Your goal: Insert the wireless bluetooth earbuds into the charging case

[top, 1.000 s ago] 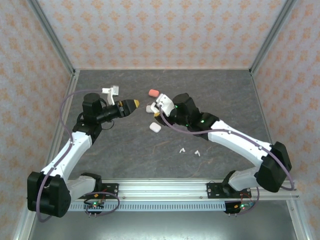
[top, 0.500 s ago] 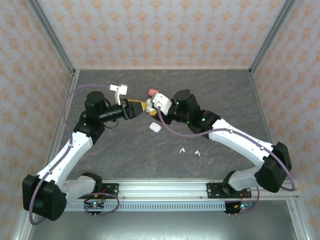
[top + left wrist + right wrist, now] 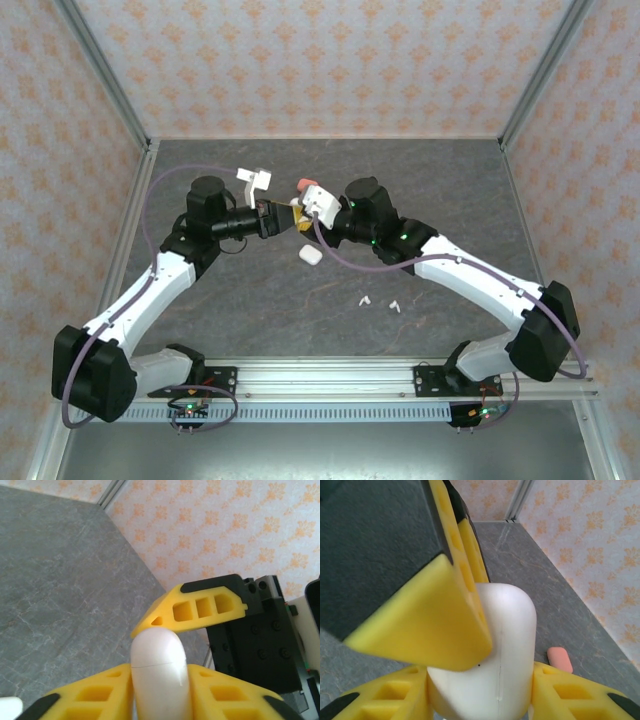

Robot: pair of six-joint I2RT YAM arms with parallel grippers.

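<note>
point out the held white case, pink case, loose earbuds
held white case (image 3: 506,647): right wrist view, front face
pink case (image 3: 560,659): right wrist view, top
loose earbuds (image 3: 366,300): top view, left bud

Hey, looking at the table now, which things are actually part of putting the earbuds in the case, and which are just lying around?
For the job:
- white charging case, gripped by both the left gripper and the right gripper
- white earbud and second white earbud, loose on the table

Lying about, for now:
- spare white case
- pink case
</note>
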